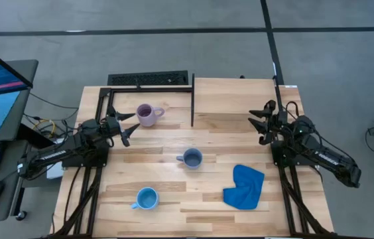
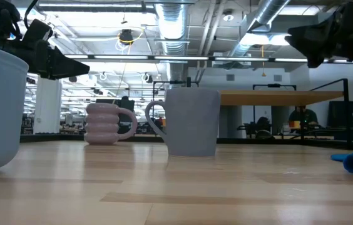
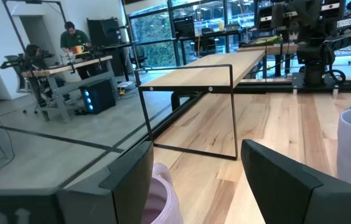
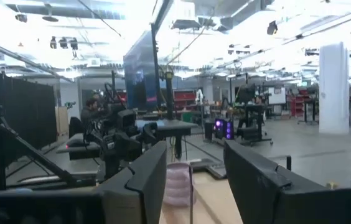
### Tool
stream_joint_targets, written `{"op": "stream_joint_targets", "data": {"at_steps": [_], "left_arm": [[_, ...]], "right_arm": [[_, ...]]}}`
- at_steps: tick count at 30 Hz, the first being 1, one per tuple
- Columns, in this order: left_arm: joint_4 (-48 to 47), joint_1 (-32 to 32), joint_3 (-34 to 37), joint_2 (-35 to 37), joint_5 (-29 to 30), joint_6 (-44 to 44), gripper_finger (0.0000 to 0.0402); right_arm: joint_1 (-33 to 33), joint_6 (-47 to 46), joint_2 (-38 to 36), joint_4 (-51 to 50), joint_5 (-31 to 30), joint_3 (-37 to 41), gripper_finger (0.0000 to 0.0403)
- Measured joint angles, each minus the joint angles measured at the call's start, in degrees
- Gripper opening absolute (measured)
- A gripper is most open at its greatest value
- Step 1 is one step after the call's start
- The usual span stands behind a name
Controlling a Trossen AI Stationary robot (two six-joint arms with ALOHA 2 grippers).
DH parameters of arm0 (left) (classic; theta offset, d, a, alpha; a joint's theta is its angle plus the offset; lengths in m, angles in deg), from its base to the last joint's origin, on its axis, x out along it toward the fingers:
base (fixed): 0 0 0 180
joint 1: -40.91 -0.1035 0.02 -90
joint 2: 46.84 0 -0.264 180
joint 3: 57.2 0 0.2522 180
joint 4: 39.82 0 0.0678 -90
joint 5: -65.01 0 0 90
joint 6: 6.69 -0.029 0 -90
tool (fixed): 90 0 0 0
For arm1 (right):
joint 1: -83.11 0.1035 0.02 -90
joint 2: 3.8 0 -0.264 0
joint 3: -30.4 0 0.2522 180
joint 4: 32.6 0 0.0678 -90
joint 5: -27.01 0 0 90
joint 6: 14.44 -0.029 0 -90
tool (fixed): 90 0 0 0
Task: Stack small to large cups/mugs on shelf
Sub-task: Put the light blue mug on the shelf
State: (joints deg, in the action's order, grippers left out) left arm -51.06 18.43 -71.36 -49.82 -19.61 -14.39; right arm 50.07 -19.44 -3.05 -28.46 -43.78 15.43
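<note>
End effectors, left (image 1: 128, 125) and right (image 1: 261, 121), open, empty

No number can be made out; white lettering is seen on a distant arm (image 3: 340, 23) (the brand "TROSSEN").

L gripper (image 1: 128, 125) fingers open; R gripper (image 1: 258, 122) fingers apart, both raised.
</note>
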Motion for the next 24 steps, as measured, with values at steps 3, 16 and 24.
{"op": "stream_joint_targets", "data": {"at_steps": [3, 16, 24], "left_arm": [[0.0, 0.0, 0.0, 0.0, 0.0, 0.0, 0.0235], [0.0, 0.0, 0.0, 0.0, 0.0, 0.0, 0.0235], [0.0, 0.0, 0.0, 0.0, 0.0, 0.0, 0.0235]], "right_arm": [[0.0, 0.0, 0.0, 1.6, 0.0, -0.1, 0.0182], [5.3, 5.5, 8.0, -4.6, 0.2, -16.4, 0.0171], [12.0, 12.8, 25.3, -7.7, 0.0, -30.0, 0.0154]]}}
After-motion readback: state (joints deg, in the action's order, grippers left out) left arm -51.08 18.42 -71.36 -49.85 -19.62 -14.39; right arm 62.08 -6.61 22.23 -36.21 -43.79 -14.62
